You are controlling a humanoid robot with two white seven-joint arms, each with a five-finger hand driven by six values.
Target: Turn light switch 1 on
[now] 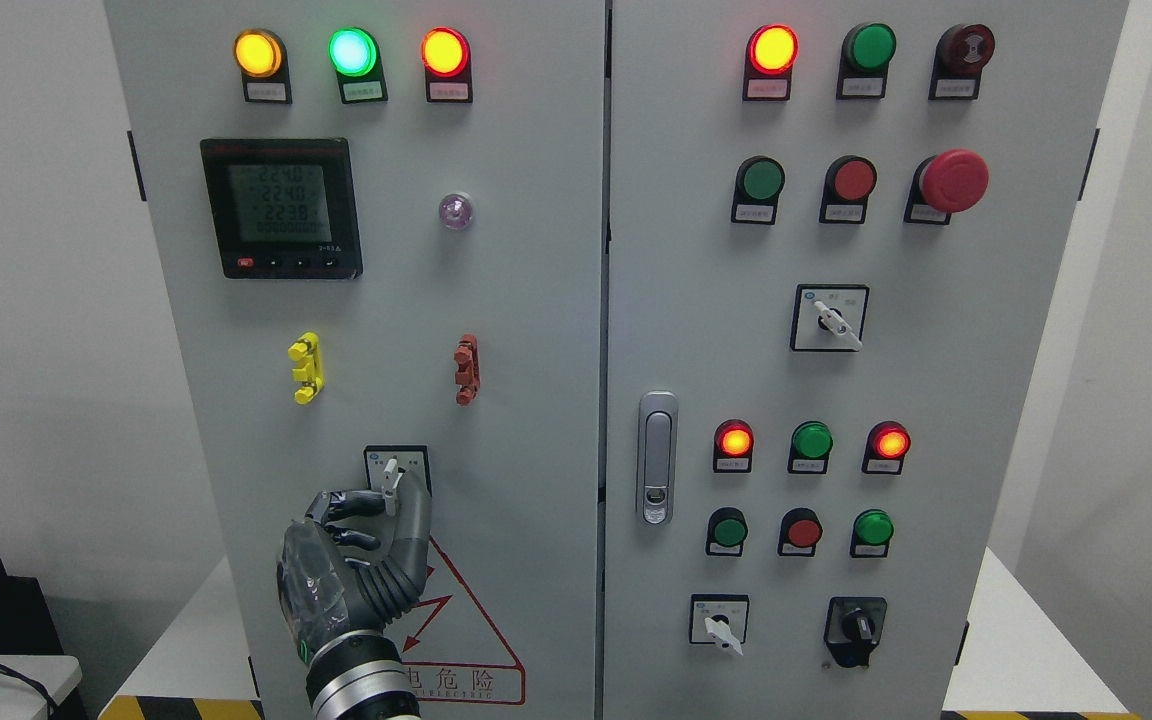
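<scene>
Switch sat low on left door, w/ left hand pinching its white lever, fingers curled round it. Above: 2 clips, 1 meter, 3 lit lamps. Right door had 3 more rotary switches.

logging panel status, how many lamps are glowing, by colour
yellow lamp: 1
green lamp: 1
red lamps: 4
total: 6
clear dome not counted, cannot tell if lit
</scene>
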